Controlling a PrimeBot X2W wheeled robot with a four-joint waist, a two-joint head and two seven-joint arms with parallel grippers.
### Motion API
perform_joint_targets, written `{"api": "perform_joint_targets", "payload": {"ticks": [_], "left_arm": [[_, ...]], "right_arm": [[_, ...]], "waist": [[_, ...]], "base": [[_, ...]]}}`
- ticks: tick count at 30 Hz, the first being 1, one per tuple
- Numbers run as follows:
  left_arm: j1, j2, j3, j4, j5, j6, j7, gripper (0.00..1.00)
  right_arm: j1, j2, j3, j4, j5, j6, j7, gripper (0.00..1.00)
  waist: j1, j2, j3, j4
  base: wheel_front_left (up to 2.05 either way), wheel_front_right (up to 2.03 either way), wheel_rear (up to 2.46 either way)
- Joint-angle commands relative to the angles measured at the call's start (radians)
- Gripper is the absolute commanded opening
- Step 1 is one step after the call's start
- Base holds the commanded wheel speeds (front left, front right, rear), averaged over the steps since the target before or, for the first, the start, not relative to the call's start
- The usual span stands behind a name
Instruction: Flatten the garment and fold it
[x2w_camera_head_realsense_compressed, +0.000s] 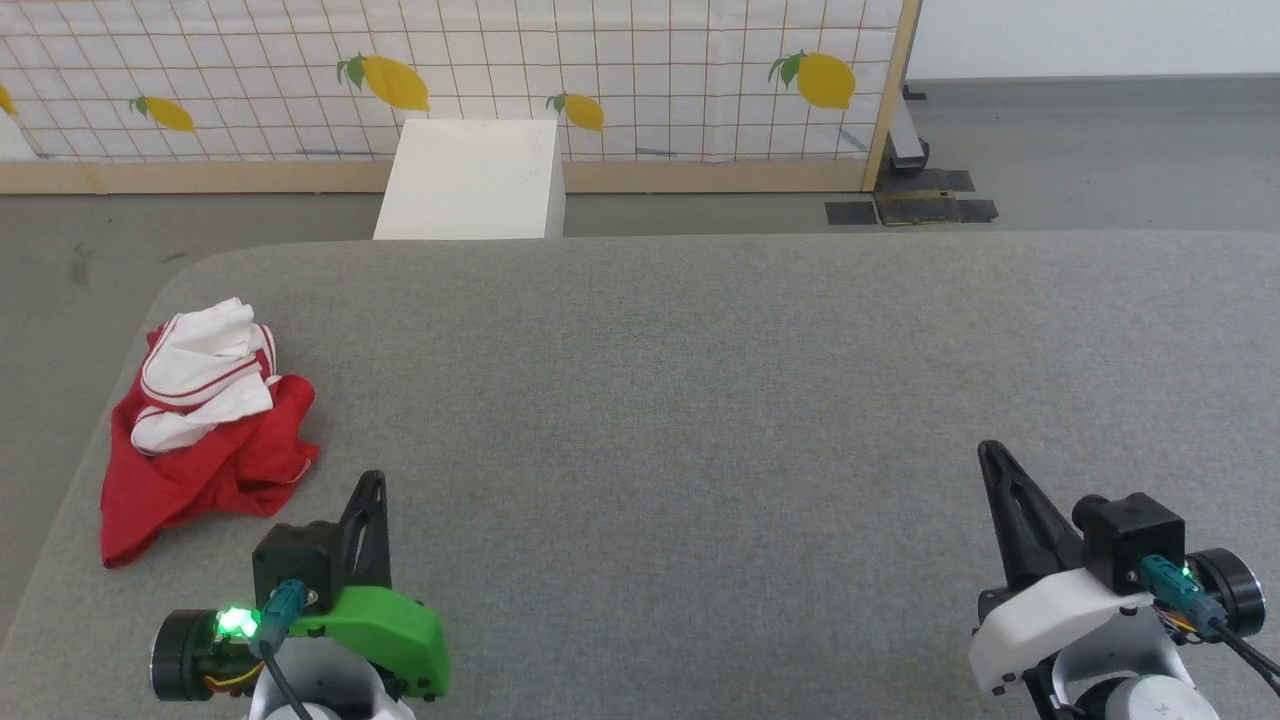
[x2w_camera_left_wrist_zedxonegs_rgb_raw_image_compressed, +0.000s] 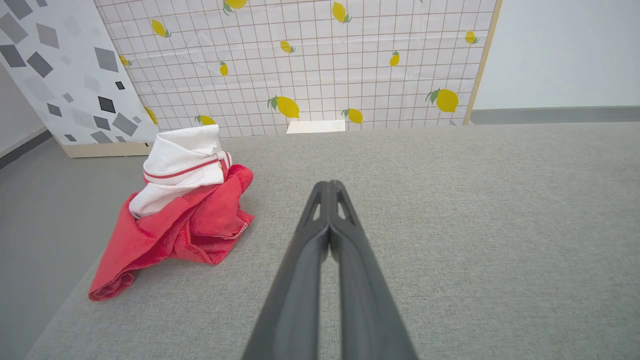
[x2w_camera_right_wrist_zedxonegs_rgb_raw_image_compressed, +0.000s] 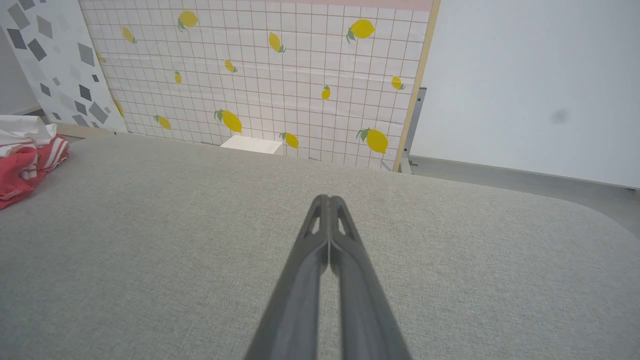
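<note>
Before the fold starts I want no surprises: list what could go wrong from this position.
The garment sits bunched by the left edge of the grey table; a sideways tug could drag it off.
Its white and red layers are heaped, so a pinch may catch several.
The left gripper and right gripper are shut; the right one is far from it.

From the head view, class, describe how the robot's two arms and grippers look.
Both grippers have two dark fingers and a black camera block. The left gripper has a green wrist shell; the right gripper a white shell. Each carries a teal plug and black cable.
</note>
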Motion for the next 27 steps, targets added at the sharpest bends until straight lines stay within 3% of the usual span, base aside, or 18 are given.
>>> {"api": "perform_joint_targets", "payload": {"ticks": [1, 16, 17, 27], "left_arm": [[-0.018, -0.005, 0.003, -0.003, 0.013, 0.007, 0.001, 0.0], [-0.018, -0.005, 0.003, -0.003, 0.013, 0.007, 0.001, 0.0], [0.0, 0.0, 0.0, 0.0, 0.0, 0.0, 0.0, 1.0], [0.001, 0.0, -0.006, 0.007, -0.01, 0.002, -0.013, 1.0]], "right_arm": [[-0.015, 0.003, 0.002, -0.005, -0.006, -0.002, 0.0, 0.0], [-0.015, 0.003, 0.002, -0.005, -0.006, -0.002, 0.0, 0.0], [0.0, 0.0, 0.0, 0.0, 0.0, 0.0, 0.0, 1.0], [0.001, 0.0, -0.003, 0.009, 0.005, 0.0, -0.012, 1.0]], "waist": [[0.0, 0.0, 0.0, 0.0], [0.0, 0.0, 0.0, 0.0], [0.0, 0.0, 0.0, 0.0], [0.0, 0.0, 0.0, 0.0]], "base": [[0.0, 0.0, 0.0], [0.0, 0.0, 0.0], [0.0, 0.0, 0.0], [0.0, 0.0, 0.0]]}}
